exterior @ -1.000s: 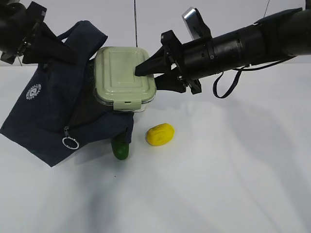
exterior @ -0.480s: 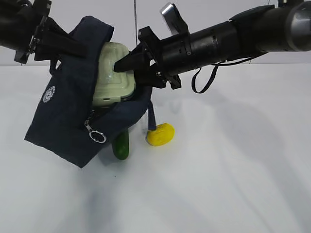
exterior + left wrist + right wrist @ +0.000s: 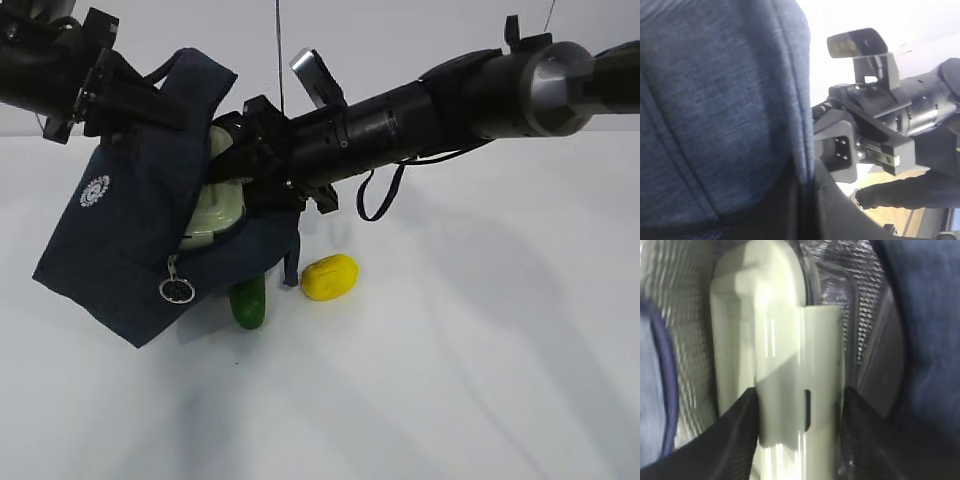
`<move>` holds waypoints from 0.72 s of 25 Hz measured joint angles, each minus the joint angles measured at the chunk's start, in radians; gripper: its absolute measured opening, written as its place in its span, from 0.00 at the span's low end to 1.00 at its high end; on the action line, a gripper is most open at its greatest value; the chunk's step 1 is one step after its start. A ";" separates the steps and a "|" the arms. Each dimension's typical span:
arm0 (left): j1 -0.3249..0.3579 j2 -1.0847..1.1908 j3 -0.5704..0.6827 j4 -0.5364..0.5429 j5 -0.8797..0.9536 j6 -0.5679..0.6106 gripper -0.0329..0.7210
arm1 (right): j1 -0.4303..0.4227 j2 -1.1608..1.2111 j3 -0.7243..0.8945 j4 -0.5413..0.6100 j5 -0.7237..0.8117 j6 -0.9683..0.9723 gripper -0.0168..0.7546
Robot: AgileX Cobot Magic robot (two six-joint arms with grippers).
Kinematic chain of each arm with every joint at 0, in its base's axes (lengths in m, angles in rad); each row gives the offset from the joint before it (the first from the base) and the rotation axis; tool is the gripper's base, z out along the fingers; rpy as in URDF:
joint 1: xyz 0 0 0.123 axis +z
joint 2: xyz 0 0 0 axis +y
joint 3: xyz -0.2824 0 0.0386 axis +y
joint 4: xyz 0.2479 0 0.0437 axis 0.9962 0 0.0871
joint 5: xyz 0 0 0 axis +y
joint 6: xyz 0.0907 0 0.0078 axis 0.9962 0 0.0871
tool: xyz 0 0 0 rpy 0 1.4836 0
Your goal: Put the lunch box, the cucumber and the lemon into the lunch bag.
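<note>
Round white logo (image 3: 95,190) on lunch bag (image 3: 130,250), unreadable. Right gripper (image 3: 800,440) jaws clamping lunch box (image 3: 775,365) inside; left gripper (image 3: 150,105) pinching bag's top edge. Lemon (image 3: 329,277), cucumber (image 3: 249,300) lower centre on bench (image 3: 450,350).

the bag (image 3: 120,240) is dark navy with a white round logo (image 3: 95,190) and silvery quilted lining (image 3: 685,300). the box (image 3: 780,365) lid is pale sage green. the lemon (image 3: 329,277) is bright yellow, the cucumber (image 3: 248,302) dark green, the desk (image 3: 450,380) white.
</note>
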 joint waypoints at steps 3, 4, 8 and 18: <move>0.000 0.000 0.000 -0.001 -0.006 0.005 0.05 | 0.008 0.032 -0.040 0.022 0.002 0.000 0.50; 0.000 0.000 0.000 -0.001 -0.007 0.005 0.05 | 0.012 0.043 -0.055 0.024 0.004 0.002 0.50; 0.000 0.000 0.000 -0.001 -0.019 0.005 0.05 | 0.028 0.068 -0.072 0.032 0.007 0.014 0.50; 0.000 0.004 0.000 -0.001 -0.035 0.005 0.05 | 0.030 0.071 -0.076 0.055 0.018 0.022 0.55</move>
